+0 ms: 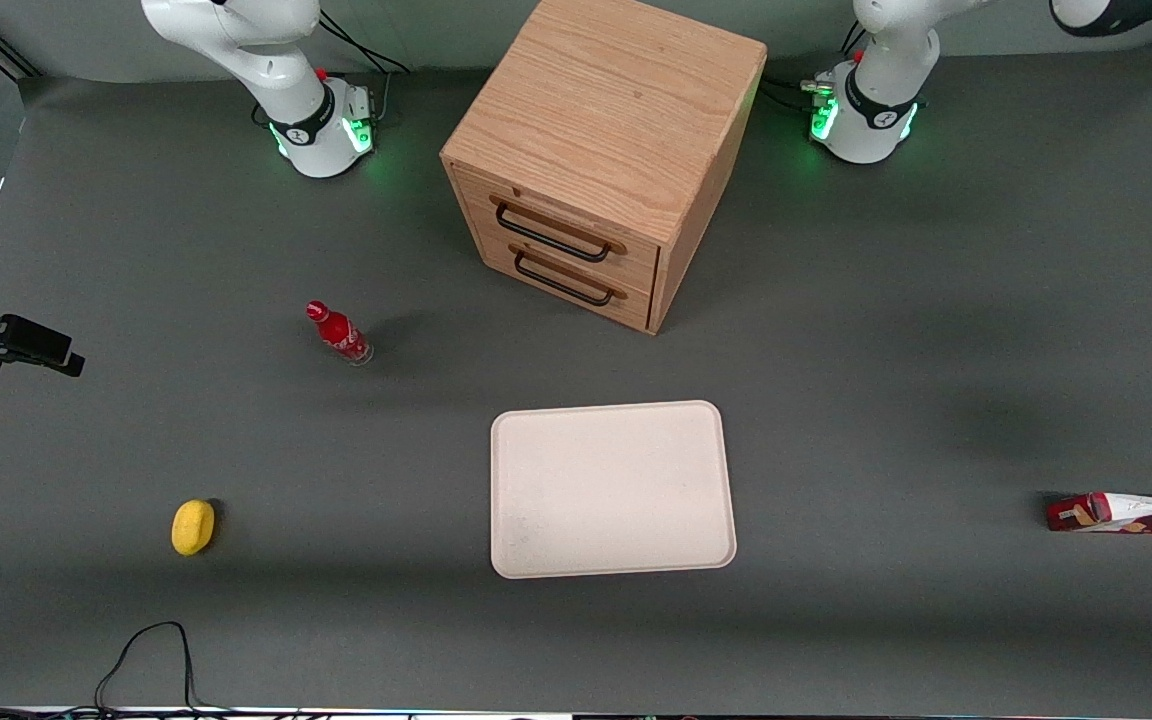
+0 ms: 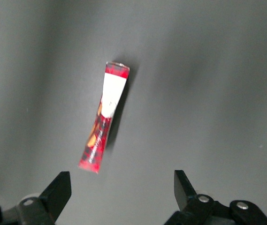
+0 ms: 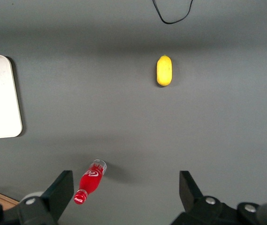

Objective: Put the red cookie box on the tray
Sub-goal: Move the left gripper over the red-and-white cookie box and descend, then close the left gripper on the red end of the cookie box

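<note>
The red cookie box lies flat on the grey table at the working arm's end, cut off by the front view's edge. In the left wrist view it is a long narrow carton with a white patch. The cream-beige tray lies empty near the table's middle, nearer the front camera than the cabinet. My left gripper shows only in the left wrist view. It is open and empty, well above the table. The box lies apart from it and is not between its fingers.
A wooden two-drawer cabinet stands farther from the front camera than the tray. A small red bottle and a yellow object are toward the parked arm's end. A black cable lies at the near table edge.
</note>
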{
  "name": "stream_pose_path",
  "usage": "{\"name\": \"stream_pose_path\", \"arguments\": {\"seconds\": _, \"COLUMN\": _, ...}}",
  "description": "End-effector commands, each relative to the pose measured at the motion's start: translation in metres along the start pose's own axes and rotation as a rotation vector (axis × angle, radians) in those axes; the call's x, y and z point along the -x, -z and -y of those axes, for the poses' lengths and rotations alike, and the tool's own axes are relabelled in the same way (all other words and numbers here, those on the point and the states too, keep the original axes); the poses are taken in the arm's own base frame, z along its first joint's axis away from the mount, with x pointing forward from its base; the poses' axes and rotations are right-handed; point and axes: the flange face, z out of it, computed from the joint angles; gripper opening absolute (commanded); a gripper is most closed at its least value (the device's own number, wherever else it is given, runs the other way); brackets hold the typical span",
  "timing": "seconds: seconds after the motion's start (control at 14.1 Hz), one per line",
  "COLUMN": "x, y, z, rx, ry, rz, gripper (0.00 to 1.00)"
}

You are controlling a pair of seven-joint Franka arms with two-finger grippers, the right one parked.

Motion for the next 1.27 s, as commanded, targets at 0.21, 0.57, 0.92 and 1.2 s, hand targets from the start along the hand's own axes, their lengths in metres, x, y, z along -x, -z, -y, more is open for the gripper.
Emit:
{"name": "stream_pose_path", "arguments": {"seconds": 0.21, "x": 0.014, "y": -0.095, "z": 0.034, "rx": -0.034, "ry": -0.166, "rz": -0.092, "gripper": 0.98}}
{"name": "stream_pose_path", "arguments": {"seconds": 0.57, "x": 0.017, "y": -0.164, "z": 0.038, "rx": -0.012, "ry": -0.128, "rz": -0.124, "gripper": 0.97}}
{"name": "stream_pose_path", "arguments": {"seconds": 0.92, "x": 0.015, "y": -0.200, "z": 0.041, "rx": -0.080, "ry": -0.101, "rz": -0.107, "gripper": 0.77}}
{"name": "stream_pose_path", "arguments": {"seconds": 1.2, "x": 0.010, "y": -0.214, "z": 0.038, "rx": -0.063, "ry": -0.126, "rz": -0.097, "gripper": 0.00}}
